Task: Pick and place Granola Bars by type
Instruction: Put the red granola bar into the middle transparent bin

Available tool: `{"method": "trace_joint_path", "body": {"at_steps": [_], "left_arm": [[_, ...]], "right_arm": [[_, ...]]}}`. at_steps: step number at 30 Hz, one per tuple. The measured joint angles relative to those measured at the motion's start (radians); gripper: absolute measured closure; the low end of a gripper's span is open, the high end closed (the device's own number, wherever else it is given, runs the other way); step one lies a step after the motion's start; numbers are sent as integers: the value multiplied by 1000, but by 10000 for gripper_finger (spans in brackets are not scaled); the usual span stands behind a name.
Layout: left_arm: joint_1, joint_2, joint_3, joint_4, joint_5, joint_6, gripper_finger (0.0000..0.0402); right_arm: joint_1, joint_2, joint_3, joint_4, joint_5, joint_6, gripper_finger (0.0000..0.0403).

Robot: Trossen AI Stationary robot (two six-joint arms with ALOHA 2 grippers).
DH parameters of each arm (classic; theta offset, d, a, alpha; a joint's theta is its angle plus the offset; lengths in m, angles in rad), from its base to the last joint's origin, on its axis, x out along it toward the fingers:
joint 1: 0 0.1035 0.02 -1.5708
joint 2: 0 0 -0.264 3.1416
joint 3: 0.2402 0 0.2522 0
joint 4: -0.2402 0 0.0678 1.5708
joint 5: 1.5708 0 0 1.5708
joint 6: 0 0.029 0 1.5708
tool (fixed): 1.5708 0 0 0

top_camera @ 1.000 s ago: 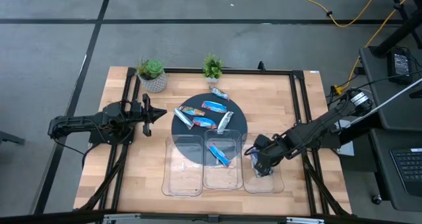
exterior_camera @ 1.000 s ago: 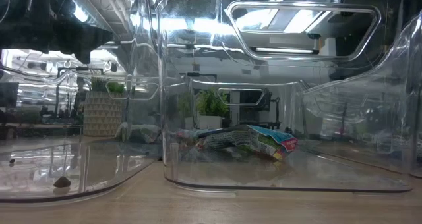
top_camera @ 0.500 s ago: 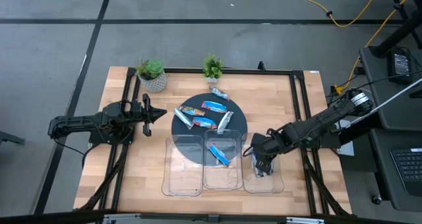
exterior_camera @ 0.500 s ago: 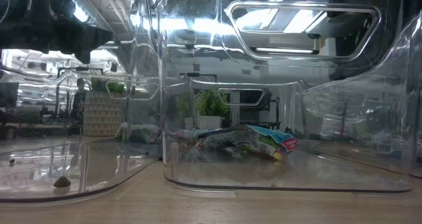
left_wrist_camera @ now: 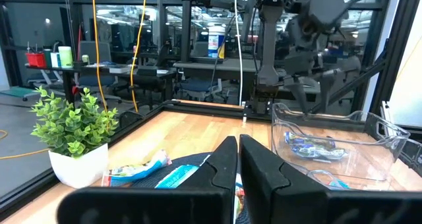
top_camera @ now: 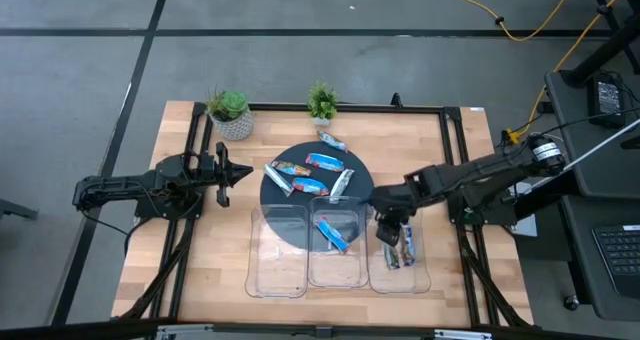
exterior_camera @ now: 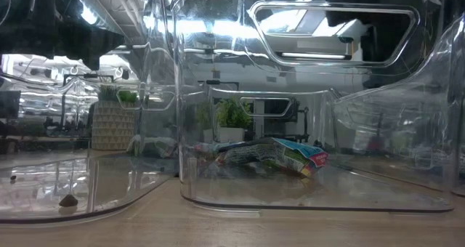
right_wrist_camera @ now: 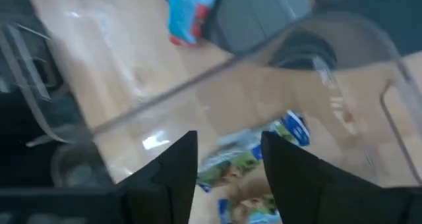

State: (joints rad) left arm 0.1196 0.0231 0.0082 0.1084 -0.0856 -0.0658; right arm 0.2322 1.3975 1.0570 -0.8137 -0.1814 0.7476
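Note:
Several granola bars point(top_camera: 313, 187) in blue and silvery wrappers lie on a dark round plate point(top_camera: 362, 195) at the table's middle. One more bar point(top_camera: 331, 141) lies on the wood beyond it. A blue bar point(top_camera: 333, 236) lies flat in the middle clear tray point(top_camera: 335, 270). Greenish-blue bars point(top_camera: 398, 248) lie in the right tray point(top_camera: 400, 280) and show below my fingers point(right_wrist_camera: 290, 130). My right gripper point(top_camera: 385, 228) hangs open over that tray's far end with nothing between its fingers point(right_wrist_camera: 227, 163). My left gripper point(top_camera: 236, 172) waits shut at the table's left point(left_wrist_camera: 237, 165).
An empty clear tray point(top_camera: 280, 255) stands left of the middle one. Two small potted plants point(top_camera: 230, 112) point(top_camera: 322, 104) stand at the table's far edge. A black frame rail point(top_camera: 455, 180) runs along the table's right side.
My right gripper has swung from over the middle of the right tray toward the table's far edge and the plate, rolling as it went. It stays open. The bars in the right tray, hidden under it before, now show.

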Motion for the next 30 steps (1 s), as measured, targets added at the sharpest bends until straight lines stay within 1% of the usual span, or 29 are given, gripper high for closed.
{"method": "trace_joint_path", "body": {"at_steps": [5,10,16,23,30], "left_arm": [[0,0,0,0,0,0,393],[0,0,0,0,0,0,389],[0,0,0,0,0,0,392],[0,0,0,0,0,0,391],[0,0,0,0,0,0,391]], "right_arm": [[-46,0,95,-6,0,-70,234],[-97,0,207,-6,65,-130,234],[-171,0,309,-7,67,-211,234],[-250,9,346,-31,67,-237,234],[-284,52,356,-44,64,-287,234]]}}
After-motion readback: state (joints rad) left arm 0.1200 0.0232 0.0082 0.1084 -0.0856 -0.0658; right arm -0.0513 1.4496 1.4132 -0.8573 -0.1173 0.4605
